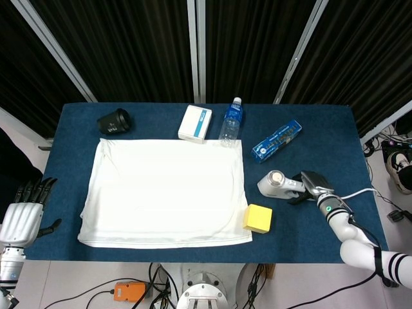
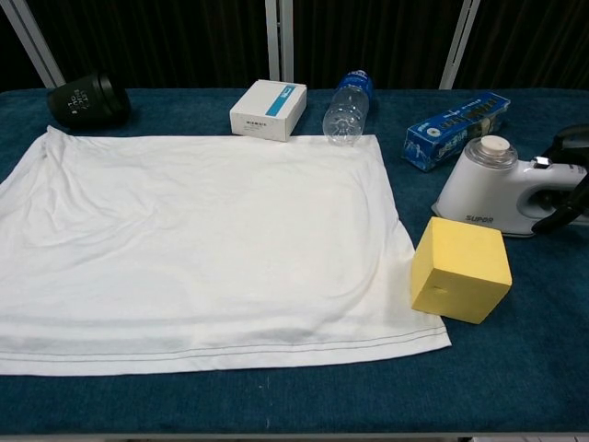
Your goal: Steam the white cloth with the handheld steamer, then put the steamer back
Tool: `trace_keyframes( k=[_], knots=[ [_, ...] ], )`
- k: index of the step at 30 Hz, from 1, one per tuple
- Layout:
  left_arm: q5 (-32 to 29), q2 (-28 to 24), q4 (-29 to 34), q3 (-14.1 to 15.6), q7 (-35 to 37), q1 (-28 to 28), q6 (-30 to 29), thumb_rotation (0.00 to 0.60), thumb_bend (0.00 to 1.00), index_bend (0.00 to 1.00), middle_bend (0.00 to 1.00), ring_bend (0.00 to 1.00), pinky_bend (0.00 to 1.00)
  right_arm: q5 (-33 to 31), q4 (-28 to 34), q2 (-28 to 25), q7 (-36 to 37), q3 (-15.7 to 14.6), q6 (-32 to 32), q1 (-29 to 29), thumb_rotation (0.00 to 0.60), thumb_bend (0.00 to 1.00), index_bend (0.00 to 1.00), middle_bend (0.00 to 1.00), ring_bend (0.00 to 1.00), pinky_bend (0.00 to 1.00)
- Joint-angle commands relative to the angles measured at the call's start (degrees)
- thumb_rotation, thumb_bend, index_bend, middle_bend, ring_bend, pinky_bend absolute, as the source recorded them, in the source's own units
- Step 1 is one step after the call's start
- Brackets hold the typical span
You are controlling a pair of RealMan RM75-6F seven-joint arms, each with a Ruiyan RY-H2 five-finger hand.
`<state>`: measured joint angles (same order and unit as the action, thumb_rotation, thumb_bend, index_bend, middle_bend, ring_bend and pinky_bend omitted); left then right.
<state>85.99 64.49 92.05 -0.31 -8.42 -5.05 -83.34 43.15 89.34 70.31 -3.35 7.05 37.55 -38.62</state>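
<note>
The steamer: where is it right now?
In both views the steamer stands on the table's right side, beside the yellow block, off the white cloth, right hand at its handle.

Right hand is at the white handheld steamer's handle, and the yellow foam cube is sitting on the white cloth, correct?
Not quite. The right hand is at the white handheld steamer, but the yellow foam cube sits partly on the blue table cover, partly on the white cloth's right edge; the chest view shows it.

This looks like a robot test lab, not a home: a table [image 1: 335, 129] covered in blue felt, black curtains [image 1: 135, 45] with metal poles [image 1: 196, 48] behind, and loose cables [image 1: 129, 293] on the floor.
</note>
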Motion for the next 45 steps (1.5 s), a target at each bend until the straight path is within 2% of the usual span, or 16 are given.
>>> trace_keyframes(
  k=[1,8,10,14,17,23,28,32,37,45],
  knots=[
    [-0.01,0.03,-0.05,0.03,0.00,0.01,0.04,0.600,0.14,0.06,0.08,0.00,0.00,0.38,-0.49,-0.14,1.40,0.42,-1.10,-0.06,0.600,0.00,0.82,0.76,0.79,0.21],
    [-0.13,0.16,-0.13,0.06,0.21,0.08,0.12,0.600,0.14,0.06,0.08,0.00,0.00,1.74,-2.09,0.89,2.85,0.45,-1.25,-0.18,0.600,0.00,0.91,0.83,0.85,0.24],
    [-0.13,0.23,-0.15,0.06,0.20,0.08,0.14,0.600,0.14,0.06,0.08,0.00,0.00,2.34,-2.40,1.33,3.35,0.71,-0.46,0.07,0.600,0.03,0.93,0.84,0.86,0.27],
    [-0.15,0.32,-0.21,-0.04,-0.03,-0.07,0.27,0.600,0.14,0.06,0.08,0.00,0.00,5.40,-3.04,1.77,4.62,1.19,0.66,0.67,0.600,0.24,0.95,0.86,0.87,0.30],
    [-0.07,0.29,-0.14,-0.19,-0.29,-0.32,0.42,0.600,0.14,0.06,0.08,0.00,0.00,8.37,-3.52,1.63,5.06,1.26,0.79,0.72,0.600,0.36,0.95,0.86,0.87,0.34],
    [0.43,0.48,-0.06,-0.55,-0.71,-1.88,2.16,0.600,0.14,0.06,0.08,0.00,0.00,15.41,-2.44,-0.26,8.00,2.44,0.39,0.58,0.600,0.50,0.95,0.86,0.87,0.42],
    [1.83,0.82,0.35,-1.11,-0.97,-5.20,5.85,0.600,0.14,0.06,0.08,0.00,0.00,19.95,-0.97,-1.53,10.02,3.43,-0.54,-0.50,0.600,0.52,0.95,0.86,0.87,0.46],
    [3.17,1.42,1.20,-1.19,0.39,-10.09,12.71,0.600,0.16,0.06,0.08,0.00,0.00,21.33,-0.02,-1.42,8.77,4.05,-1.59,-2.80,0.600,0.52,0.95,0.86,0.87,0.48],
    [2.19,4.23,0.41,-1.70,1.05,-16.14,21.91,0.600,0.24,0.06,0.08,0.00,0.00,19.90,0.66,0.12,6.47,5.26,-2.23,-6.04,0.600,0.52,0.95,0.86,0.87,0.50],
    [-1.40,10.88,-3.02,-2.76,1.65,-21.88,29.88,0.593,0.29,0.06,0.08,0.00,0.00,15.31,-1.08,5.07,3.95,6.80,-2.50,-10.83,0.600,0.52,0.95,0.86,0.88,0.53]
  ],
)
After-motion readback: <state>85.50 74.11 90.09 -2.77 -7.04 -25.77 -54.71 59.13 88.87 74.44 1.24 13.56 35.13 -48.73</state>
